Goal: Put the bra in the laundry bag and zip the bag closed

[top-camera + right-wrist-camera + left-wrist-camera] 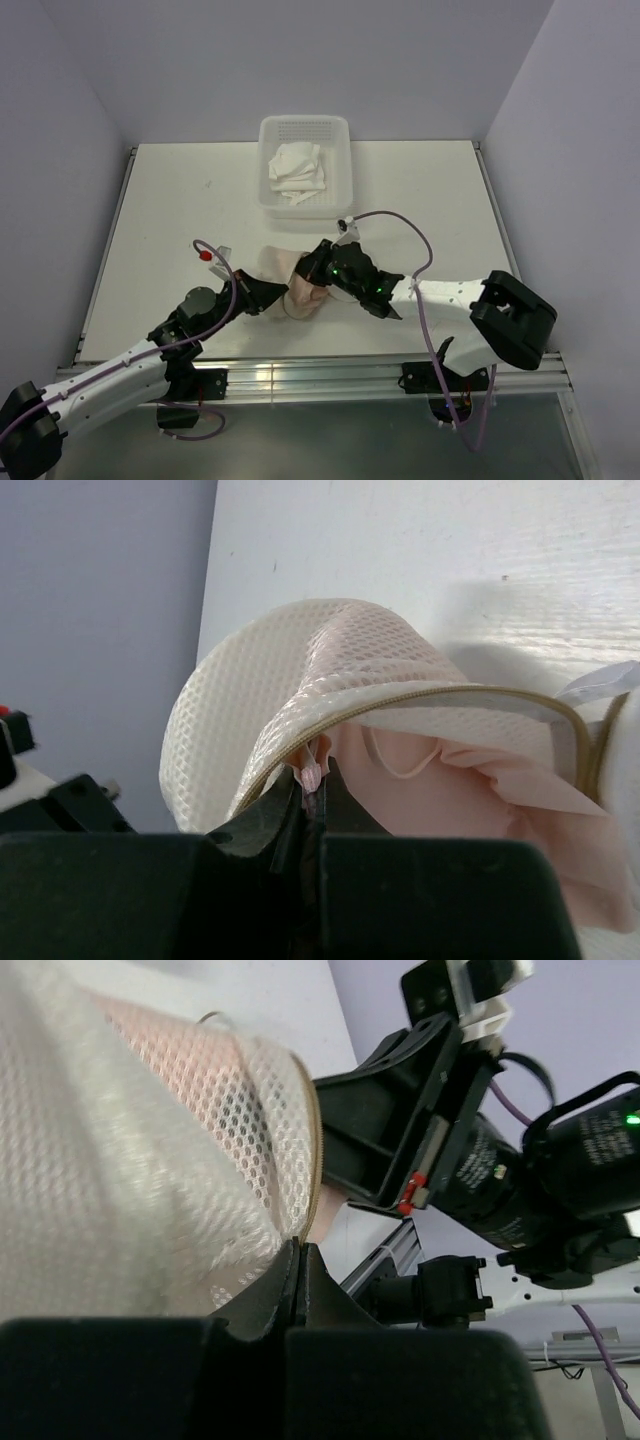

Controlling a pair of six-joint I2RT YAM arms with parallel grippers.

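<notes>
L hand: my left hand is clamped tight on the mesh edge of the laundry bag, right by the zip seam.
R hand: my right hand is closed too, nipping a small bunched bit of pink cloth at the bag's mouth. Prob. the bra, can't swear to it.
Bag: on the desk near the front edge, between my 2 hands. Mouth gapes toward my R wrist cam; zip not run round yet.
Bra: can't pick it out for sure. Pale bulk under the mesh, plus peach folds & a thin loop in the mouth. I'd guess it's inside, unconfirmed.
Risk 1: pinched bit of cloth is tiny. Pull at an angle & it may slip from my R hand.
Risk 2: folds & loop sit just beside the zip track. They could catch in the teeth & jam.
Risk 3: L hand anchors soft mesh only. Too hard a pull & the whole bag may drag or crumple instead of the zip running, and contents could spill.
Risk 4: hands v. close, R arm housing just beside my L fingers. A knock is poss.
Desk: white, flat, matte; metal rail along the front.
Basket: white perforated basket at far middle, well apart from the bag, w/ crumpled white cloth in it. What that cloth is, can't tell.
Room: pale lilac-grey walls close round 3 sides.
</notes>
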